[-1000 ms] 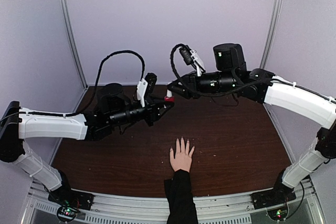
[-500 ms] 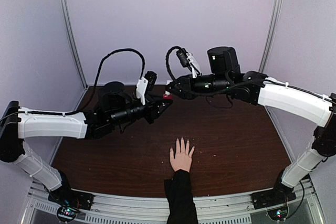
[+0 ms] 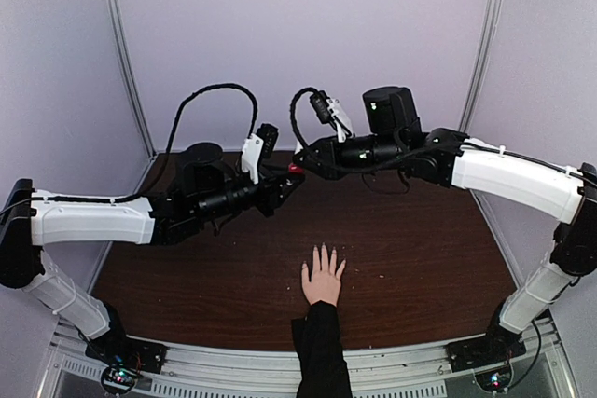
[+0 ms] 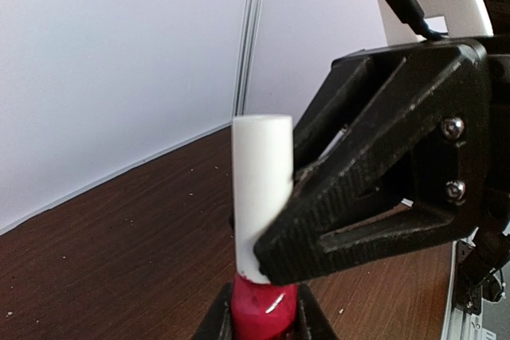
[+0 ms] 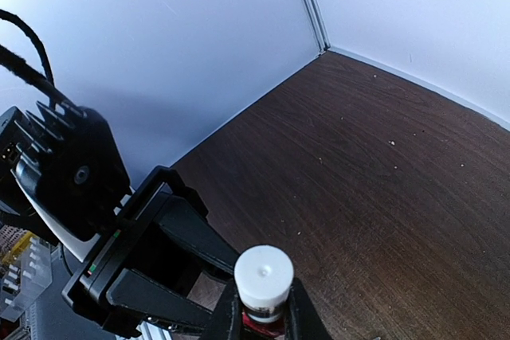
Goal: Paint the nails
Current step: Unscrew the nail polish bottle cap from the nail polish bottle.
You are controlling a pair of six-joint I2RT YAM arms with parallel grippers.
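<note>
A small red bottle (image 4: pixel 263 306) with a white cap (image 4: pixel 260 181) is held in mid-air above the back of the table. My left gripper (image 4: pixel 263 318) is shut on the red body from the left. My right gripper (image 5: pixel 264 310) is shut on the white cap (image 5: pixel 263 275), one finger on each side. In the top view the two grippers meet at the bottle (image 3: pixel 295 169). A pale hand (image 3: pixel 323 279) with a black sleeve lies flat near the front edge, fingers pointing away. Its nails (image 3: pixel 323 249) are too small to tell their colour.
The dark wooden table (image 3: pixel 420 249) is closed in by pale walls with metal corner posts (image 3: pixel 126 62). Both arms reach over the back half of the table. The left gripper's black body (image 5: pixel 151 260) fills the lower left of the right wrist view.
My right arm has moved left and slightly down onto the bottle's cap, which is now partly covered in the top view. The left arm has moved slightly toward the back, and the hand has stayed put.
</note>
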